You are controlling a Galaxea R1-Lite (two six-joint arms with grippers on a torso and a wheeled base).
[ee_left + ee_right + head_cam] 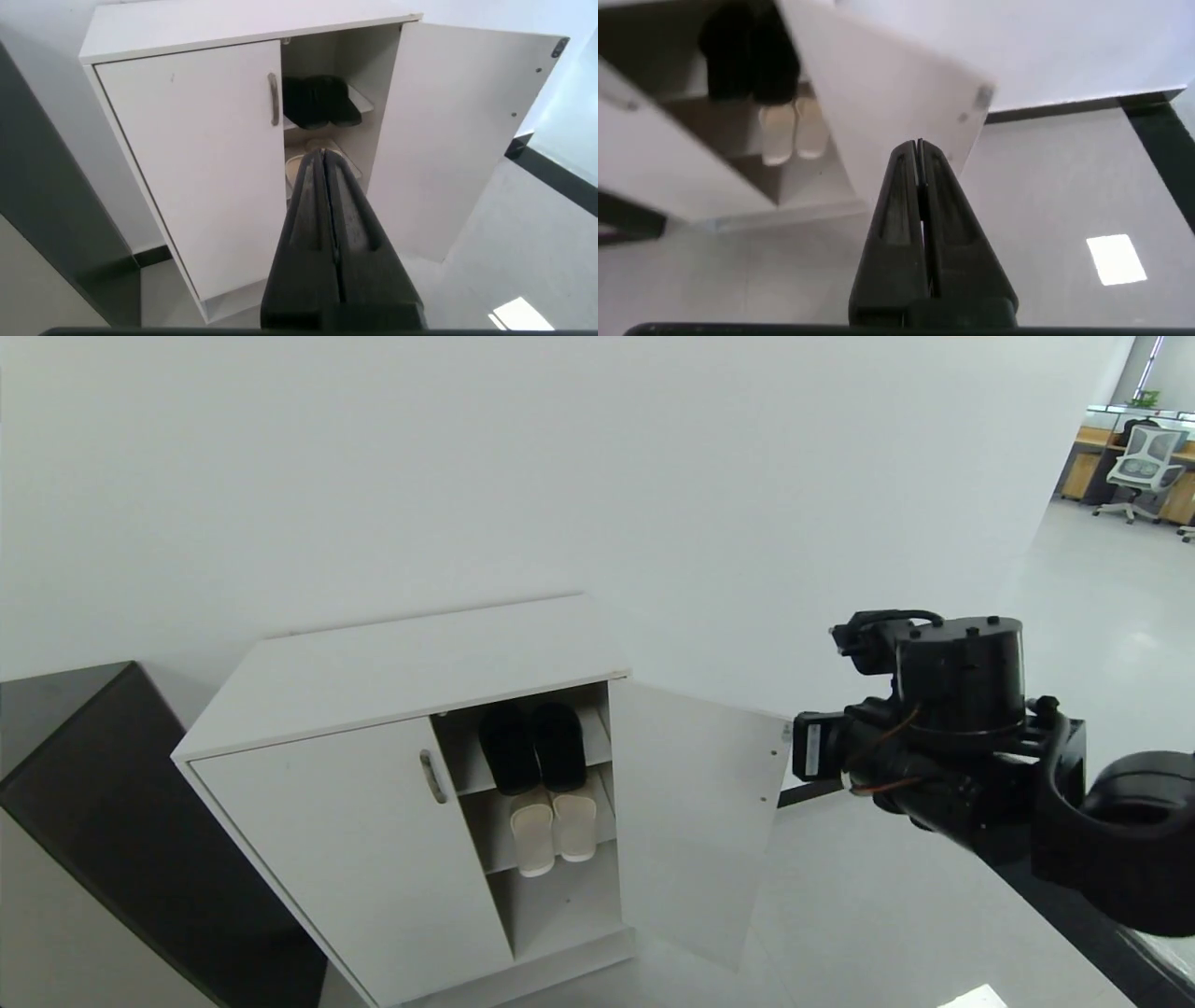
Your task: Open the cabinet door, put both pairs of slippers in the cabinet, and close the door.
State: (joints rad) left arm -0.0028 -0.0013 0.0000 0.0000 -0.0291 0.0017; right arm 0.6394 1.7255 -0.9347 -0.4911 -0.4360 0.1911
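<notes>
The white cabinet [401, 663] stands against the wall with its right door [695, 812] swung open and its left door [355, 859] closed. Black slippers [534, 745] lie on the upper shelf, white slippers [554, 823] on the shelf below. My right arm hangs just right of the open door's outer edge; its gripper [920, 154] is shut and empty, close to the door's face [878, 103]. My left gripper [324, 161] is shut and empty in front of the cabinet opening, partly hiding the white slippers [299, 166]. The black slippers [320, 100] show above it.
A dark panel [112, 821] leans left of the cabinet. A black baseboard strip [1158, 121] runs along the wall at the right. Pale open floor [887, 915] lies before the cabinet. Office chairs [1144, 467] and desks stand far off at the right.
</notes>
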